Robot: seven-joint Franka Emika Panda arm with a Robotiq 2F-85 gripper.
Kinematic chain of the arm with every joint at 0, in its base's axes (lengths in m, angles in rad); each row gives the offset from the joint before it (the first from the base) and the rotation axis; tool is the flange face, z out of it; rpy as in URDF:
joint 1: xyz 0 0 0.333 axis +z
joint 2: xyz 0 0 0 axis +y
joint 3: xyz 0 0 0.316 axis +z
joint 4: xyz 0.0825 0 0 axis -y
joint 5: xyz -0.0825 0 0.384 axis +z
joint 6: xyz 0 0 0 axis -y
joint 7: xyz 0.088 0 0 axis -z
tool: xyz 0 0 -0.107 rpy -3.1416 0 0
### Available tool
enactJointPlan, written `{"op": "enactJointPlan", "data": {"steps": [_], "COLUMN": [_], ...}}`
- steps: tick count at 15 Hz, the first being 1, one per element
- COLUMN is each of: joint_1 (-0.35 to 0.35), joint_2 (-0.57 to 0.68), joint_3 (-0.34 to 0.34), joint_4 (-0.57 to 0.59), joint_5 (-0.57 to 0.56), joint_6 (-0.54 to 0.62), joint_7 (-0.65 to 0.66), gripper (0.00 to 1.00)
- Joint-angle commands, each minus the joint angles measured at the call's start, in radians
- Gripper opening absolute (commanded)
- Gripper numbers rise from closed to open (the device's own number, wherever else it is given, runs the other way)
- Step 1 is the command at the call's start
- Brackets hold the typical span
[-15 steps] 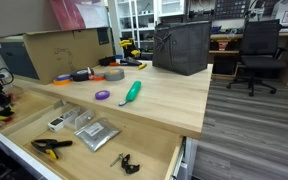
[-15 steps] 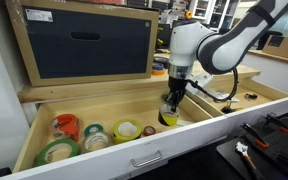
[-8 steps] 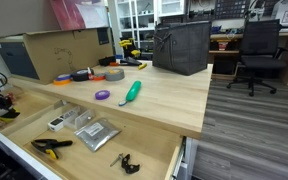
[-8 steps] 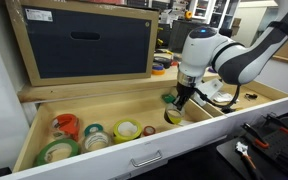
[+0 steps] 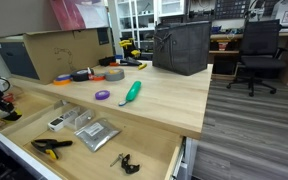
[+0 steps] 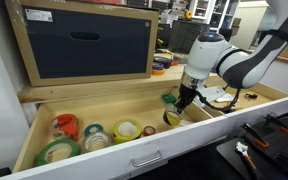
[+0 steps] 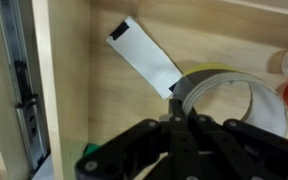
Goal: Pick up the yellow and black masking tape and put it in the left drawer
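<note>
**A:** What has changed in the last second?

**B:** Your arm has moved a little sideways, away from the other tape rolls [image 6: 59, 150], and slightly down. The gripper [image 6: 183, 106] has barely left its spot, though. The yellow and black masking tape [image 6: 172, 118] has stayed low inside the left drawer [image 6: 134, 150], near its end.

**A:** Have the jaws let go?

**B:** No. In the wrist view the gripper [image 7: 179, 118] is pressed together right at the near rim of the roll [image 7: 209, 75]. It seems to be pinching that thin wall. A white strip [image 7: 144, 58] lies on the drawer floor beside the roll.

**A:** So where does that leave the task?

**B:** The carrying looks done, since the roll is where you want it. I judge that only the release is left: open up, then lift straight out so you don't drag the roll with you.
</note>
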Motion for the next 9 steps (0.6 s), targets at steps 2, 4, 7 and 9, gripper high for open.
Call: {"op": "enactJointPlan", "data": {"steps": [2, 4, 7, 9], "joint_1": [-0.004, 0.0, -0.001, 0.002], "joint_2": [-0.016, -0.008, 0.011, 0.027], "joint_3": [-0.045, -0.058, -0.053, -0.045], "joint_4": [-0.03, -0.036, -0.044, -0.044], "joint_5": [-0.015, -0.012, 0.008, 0.014], "joint_6": [0.091, 0.114, 0.151, 0.173], "joint_7": [0.09, 0.108, 0.13, 0.145], "gripper": [0.01, 0.01, 0.01, 0.01]}}
